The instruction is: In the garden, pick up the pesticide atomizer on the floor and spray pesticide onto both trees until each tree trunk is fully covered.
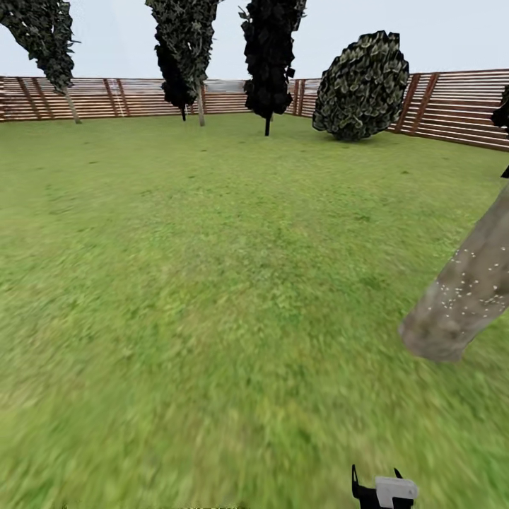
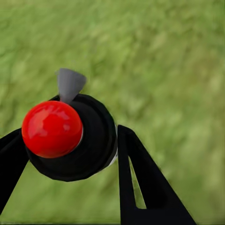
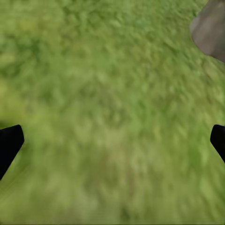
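Observation:
The pesticide atomizer (image 2: 70, 136) has a black round body, a glossy red ball on top and a grey cone nozzle; it sits between the black fingers of my left gripper (image 2: 70, 131), which is shut on it above the grass. A thick pale grey-brown tree trunk (image 1: 466, 290) dotted with fine white specks leans into the head view at the right; its base meets the lawn. The same tree trunk (image 3: 211, 26) shows in a corner of the right wrist view. My right gripper (image 3: 115, 140) is open over bare grass, holding nothing.
The garden lawn (image 1: 212, 283) stretches to a brown slat fence (image 1: 459, 106). At the far side stand two thin pale-trunked trees (image 1: 201, 106), a black cypress (image 1: 268, 63) and a round bush (image 1: 362, 88). A black and pale grey piece of an arm (image 1: 385, 489) pokes up at the bottom edge.

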{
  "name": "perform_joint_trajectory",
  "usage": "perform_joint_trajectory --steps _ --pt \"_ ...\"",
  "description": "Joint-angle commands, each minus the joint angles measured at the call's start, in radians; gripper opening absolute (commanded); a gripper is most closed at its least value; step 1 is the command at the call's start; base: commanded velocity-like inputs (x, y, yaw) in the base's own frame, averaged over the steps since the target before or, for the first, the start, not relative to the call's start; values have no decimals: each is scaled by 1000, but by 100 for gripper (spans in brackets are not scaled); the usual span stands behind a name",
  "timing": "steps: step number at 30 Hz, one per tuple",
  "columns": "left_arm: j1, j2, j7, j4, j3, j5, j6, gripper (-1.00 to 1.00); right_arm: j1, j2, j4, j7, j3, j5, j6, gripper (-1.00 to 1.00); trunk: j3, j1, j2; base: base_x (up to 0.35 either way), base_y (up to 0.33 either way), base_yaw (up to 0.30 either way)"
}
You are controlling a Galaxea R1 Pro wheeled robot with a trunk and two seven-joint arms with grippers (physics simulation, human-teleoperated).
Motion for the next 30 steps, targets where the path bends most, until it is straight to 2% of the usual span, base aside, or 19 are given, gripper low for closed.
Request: perform_joint_trajectory --steps 1,24,30 --pt "-1 1 -10 4 9 2 -4 -100 0 1 0 -7 -5 11 0 100 -1 0 0 0 0 253" --pt "-5 4 -19 -15 15 5 -17 -100 0 1 0 -9 -5 10 0 100 -3 0 0 0 0 276" --pt "-16 -8 -11 -18 19 8 -11 -100 0 1 0 -8 -5 10 0 100 -3 0 0 0 0 279"
